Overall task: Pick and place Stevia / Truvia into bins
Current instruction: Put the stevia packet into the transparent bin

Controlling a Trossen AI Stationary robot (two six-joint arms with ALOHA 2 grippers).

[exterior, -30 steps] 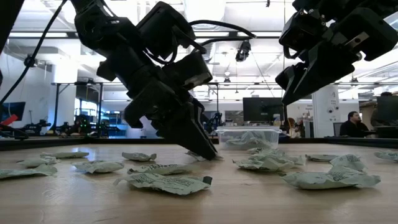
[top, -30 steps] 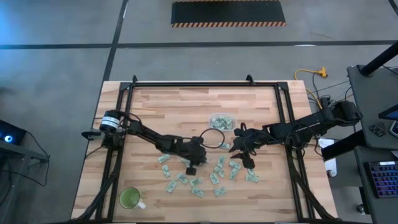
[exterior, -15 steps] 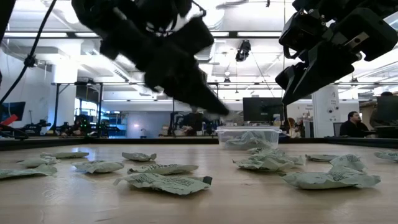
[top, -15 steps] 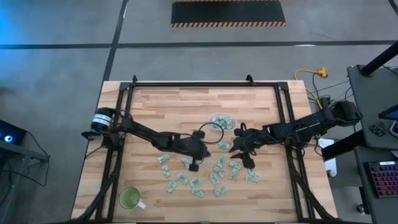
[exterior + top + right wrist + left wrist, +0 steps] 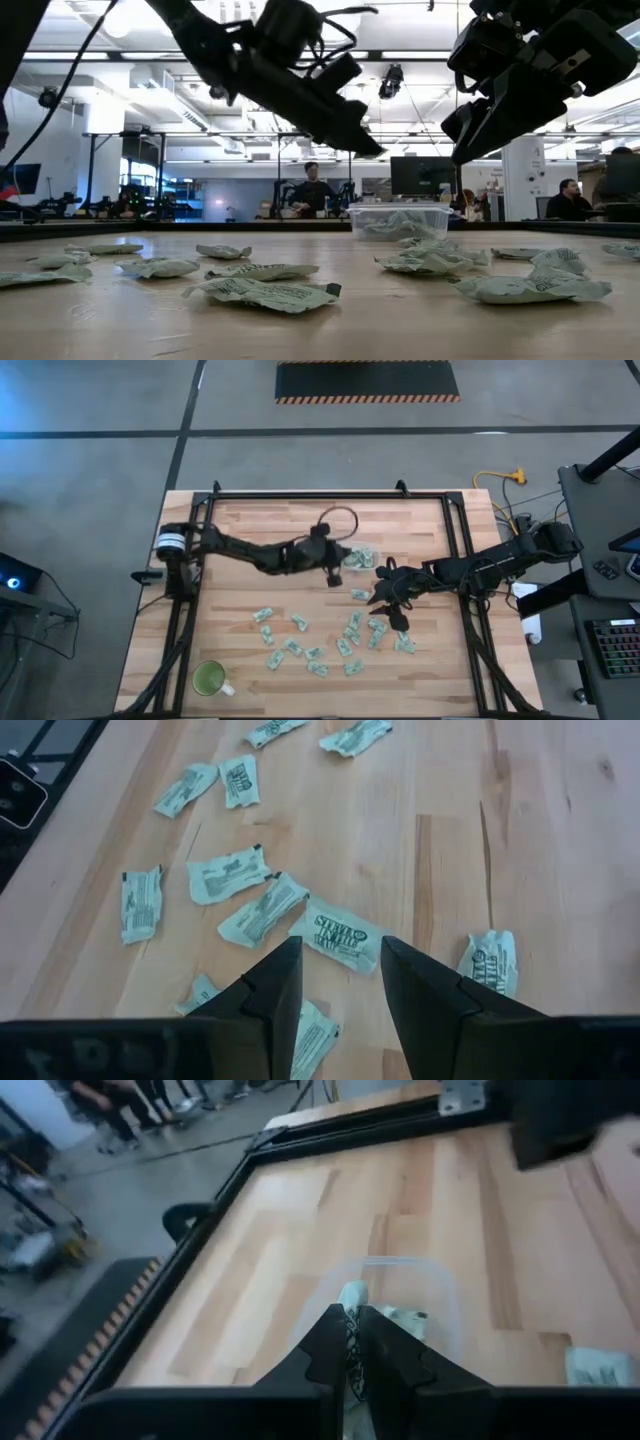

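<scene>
green cup w/ handle (image 5: 210, 679) at lower left of the wood tabletop (image 5: 280, 525) in high view, apart from the rest. black frame rail (image 5: 330, 494) runs along tabletop's upper edge. black mat w/ yellow-striped border (image 5: 367, 381) on grey floor, top centre. yellow cable (image 5: 497, 479) upper right, keyboard (image 5: 612, 645) at right edge. low view: person standing (image 5: 313, 190) mid-frame in the room behind, another person seated (image 5: 569, 200) far right, dark monitor (image 5: 420, 176) between them.

The clear tub (image 5: 356, 555) sits mid-table with sachets inside, loose sachets (image 5: 320, 645) scattered in front of it, and a cup (image 5: 210, 679) at the table's (image 5: 280, 525) front-left corner.
</scene>
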